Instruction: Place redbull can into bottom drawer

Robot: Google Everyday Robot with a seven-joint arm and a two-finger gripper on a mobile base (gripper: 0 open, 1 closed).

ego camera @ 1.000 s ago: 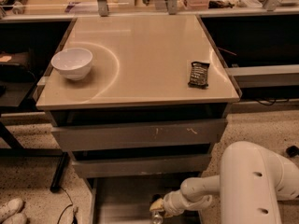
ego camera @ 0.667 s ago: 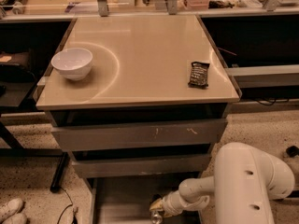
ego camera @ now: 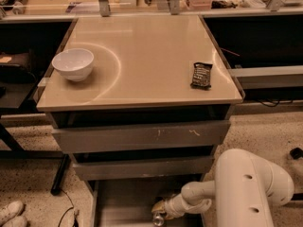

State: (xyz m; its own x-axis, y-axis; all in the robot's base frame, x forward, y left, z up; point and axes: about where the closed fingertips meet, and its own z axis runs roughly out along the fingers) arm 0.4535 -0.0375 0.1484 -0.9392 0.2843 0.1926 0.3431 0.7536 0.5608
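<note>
The bottom drawer (ego camera: 123, 197) is pulled open at the foot of the grey cabinet, showing its flat grey floor. My gripper (ego camera: 159, 211) reaches from the right into this drawer, low over the floor near the front. It is shut on the redbull can (ego camera: 157, 218). Only the can's shiny round end shows below the gripper; the rest is hidden by the hand.
A white bowl (ego camera: 73, 63) stands on the left of the beige cabinet top (ego camera: 142, 56) and a dark snack packet (ego camera: 201, 75) lies on the right. Two shallower drawers (ego camera: 142, 135) sit above. My white arm (ego camera: 246, 188) fills the lower right. Shoes (ego camera: 12, 213) are at the lower left.
The arm's big white body has shifted slightly left. The gripper stays in the bottom drawer at almost the same spot.
</note>
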